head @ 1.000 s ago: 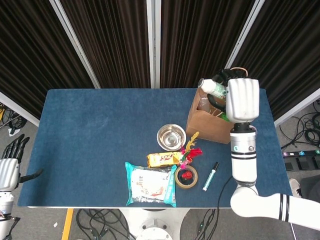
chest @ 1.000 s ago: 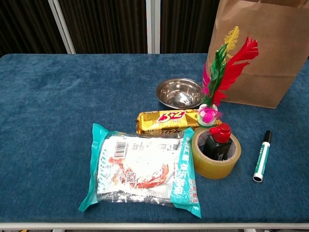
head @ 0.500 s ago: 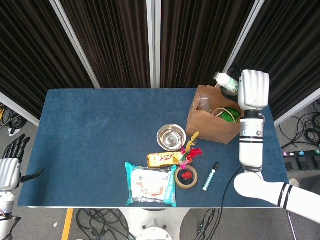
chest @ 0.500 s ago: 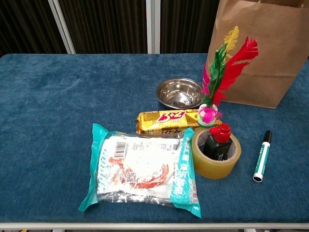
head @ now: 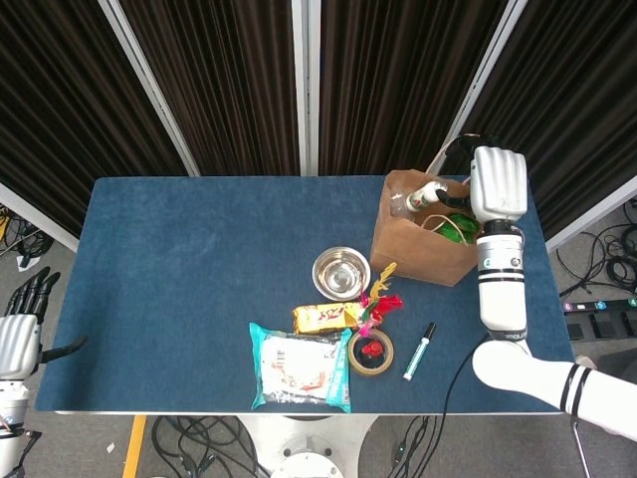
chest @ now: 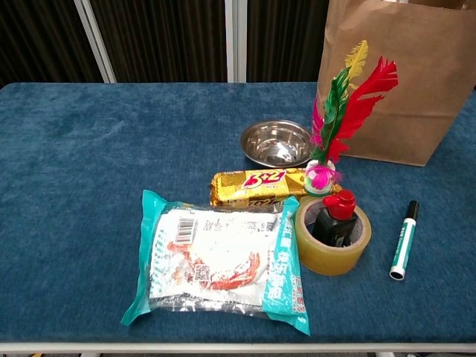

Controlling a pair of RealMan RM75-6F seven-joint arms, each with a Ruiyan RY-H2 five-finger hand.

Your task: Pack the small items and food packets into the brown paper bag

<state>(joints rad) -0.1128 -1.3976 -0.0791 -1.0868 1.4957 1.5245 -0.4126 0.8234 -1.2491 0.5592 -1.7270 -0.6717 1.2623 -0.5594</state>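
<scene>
The right hand [head: 498,184], back facing up, is hanging over the open brown paper bag [head: 423,244], gripping a white-capped bottle [head: 426,195]; green items are lying inside.

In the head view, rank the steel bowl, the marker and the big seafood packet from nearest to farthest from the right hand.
From the right hand, over the brown paper bag at the far right:
1. Steel bowl, just left of the bag.
2. Marker, near the front edge, below the bag.
3. Seafood packet, front centre, farthest left.
</scene>
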